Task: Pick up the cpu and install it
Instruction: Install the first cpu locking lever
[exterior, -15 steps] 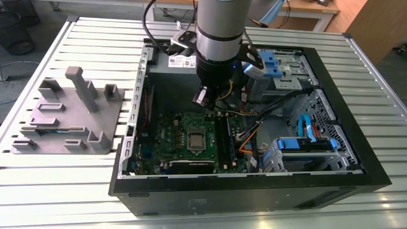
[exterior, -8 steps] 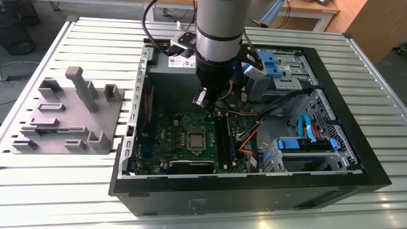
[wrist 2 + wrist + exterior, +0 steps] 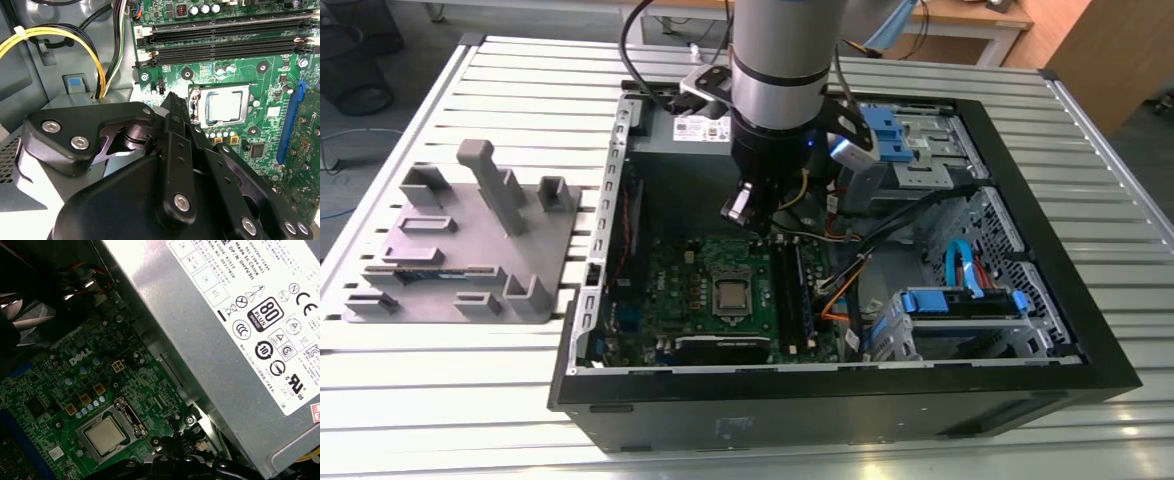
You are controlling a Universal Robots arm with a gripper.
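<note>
Slatted table [image 3: 427,400] holds open case [image 3: 854,400]; cpu [image 3: 731,294] seated in socket; fingers shut, empty.

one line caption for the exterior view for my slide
Robot arm reaches into an open computer case, above the cpu seated on the green motherboard.

**Arm hardware, as seen**

Silver-grey cylindrical arm [image 3: 781,60] with black wrist section, blue glow on it. Black cable looped beside. Gripper [image 3: 172,107]: matte black linkage plates, silver hex-socket screws, in second wrist view above green motherboard [image 3: 270,125].
</note>
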